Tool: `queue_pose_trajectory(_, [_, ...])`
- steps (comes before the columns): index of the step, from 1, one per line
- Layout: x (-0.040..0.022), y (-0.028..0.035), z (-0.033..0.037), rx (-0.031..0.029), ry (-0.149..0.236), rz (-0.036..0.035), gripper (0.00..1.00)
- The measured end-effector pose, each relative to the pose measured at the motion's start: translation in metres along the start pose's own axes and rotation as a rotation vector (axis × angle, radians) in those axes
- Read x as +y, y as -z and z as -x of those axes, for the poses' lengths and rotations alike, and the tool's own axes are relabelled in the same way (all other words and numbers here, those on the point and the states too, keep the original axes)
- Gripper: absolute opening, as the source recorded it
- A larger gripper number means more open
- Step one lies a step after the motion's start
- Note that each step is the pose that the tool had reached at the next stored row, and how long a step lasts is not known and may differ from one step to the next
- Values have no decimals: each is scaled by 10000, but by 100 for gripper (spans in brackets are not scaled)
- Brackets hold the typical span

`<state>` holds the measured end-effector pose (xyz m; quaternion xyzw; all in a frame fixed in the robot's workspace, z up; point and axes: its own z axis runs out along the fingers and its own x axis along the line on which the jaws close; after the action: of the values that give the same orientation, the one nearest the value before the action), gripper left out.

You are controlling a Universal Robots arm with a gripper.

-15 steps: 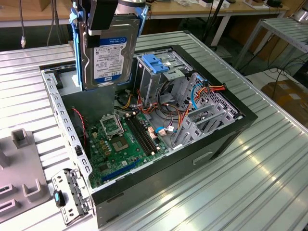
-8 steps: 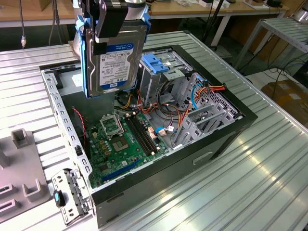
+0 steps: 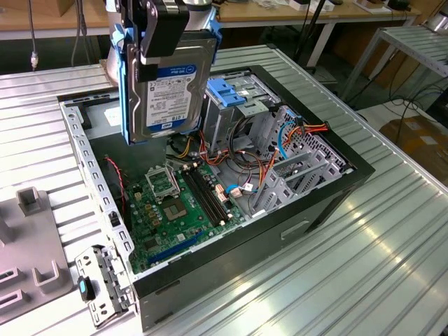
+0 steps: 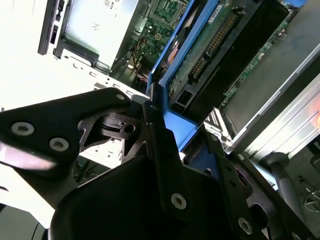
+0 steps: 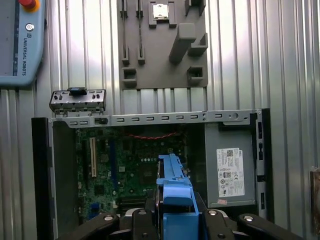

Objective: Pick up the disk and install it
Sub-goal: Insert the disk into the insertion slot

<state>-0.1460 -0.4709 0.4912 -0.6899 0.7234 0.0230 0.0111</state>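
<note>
the gripper [image 3: 162, 35] is clenched on the disk [image 3: 171, 91], hanging upright above the open computer case [image 3: 357, 169] beside the drive cage [image 3: 236, 112], where a skewed approach could jam its blue frame on the cage lip or snag the loose cables [image 3: 311, 129].

Blue-framed disk [image 5: 172, 186] edge-on in end effector [image 5: 177, 221], above open computer case [image 5: 150, 119]

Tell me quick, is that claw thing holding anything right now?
The gripper: shut on the disk, holding it on edge above the open computer case.
</note>
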Motion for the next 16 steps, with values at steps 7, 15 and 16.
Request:
queue_pose_trajectory(7, [-9, 2, -45, 6, 0, 0, 37])
queue_pose_trajectory(15, [-19, 5, -98, 10, 0, -1, 37])
queue_pose_trajectory(16, [-23, 5, -106, 11, 0, -1, 37])
